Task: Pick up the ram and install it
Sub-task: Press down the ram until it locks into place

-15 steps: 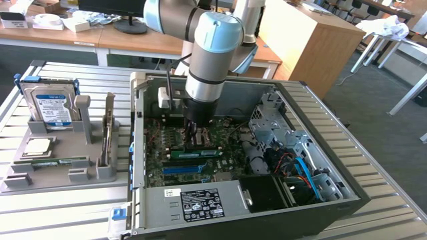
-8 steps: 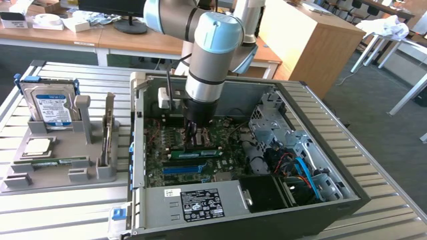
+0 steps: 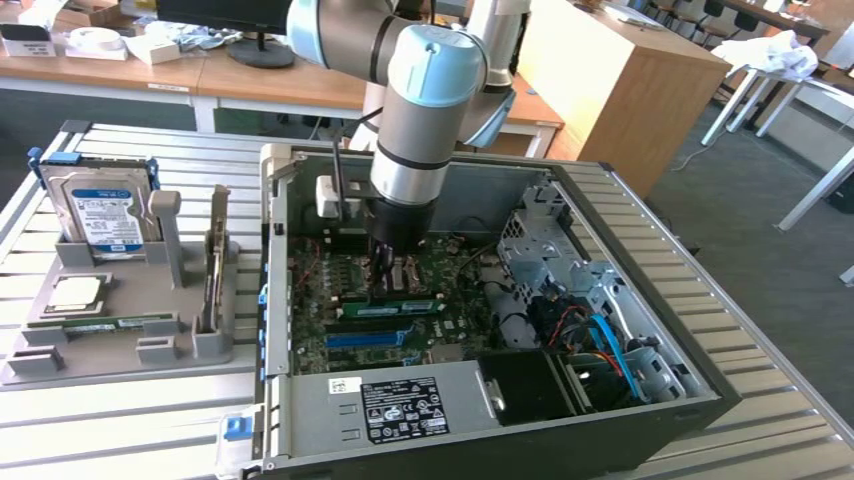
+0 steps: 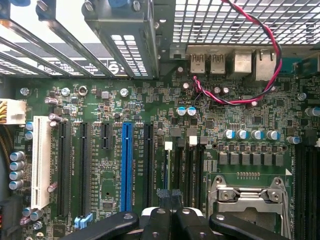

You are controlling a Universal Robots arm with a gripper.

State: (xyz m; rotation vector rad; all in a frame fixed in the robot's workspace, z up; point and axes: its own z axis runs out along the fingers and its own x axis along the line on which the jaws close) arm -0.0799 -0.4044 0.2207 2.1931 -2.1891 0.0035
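Observation:
The ram (image 3: 390, 306), a long green stick with a pale label, stands on edge on the motherboard inside the open computer case (image 3: 694, 400). It sits just beyond the blue slot (image 3: 367, 340). My gripper (image 3: 394, 272) reaches straight down into the case, its dark fingers ending right at the ram's far side. In the wrist view the gripper (image 4: 171, 197) is shut, pads pressed together with nothing between them. It hovers over the narrow memory slots (image 4: 186, 165), beside the blue slot (image 4: 126, 165). Whether the fingertips touch the ram I cannot tell.
On the exterior view's left, a grey tray (image 3: 134, 355) holds a blue-labelled hard drive (image 3: 100, 215), a square silver processor (image 3: 76, 292) and a flat green strip (image 3: 107, 323). The power supply (image 3: 387, 400) fills the case's near side. A red-and-black wire (image 4: 235, 100) and the processor socket (image 4: 250, 200) lie close by.

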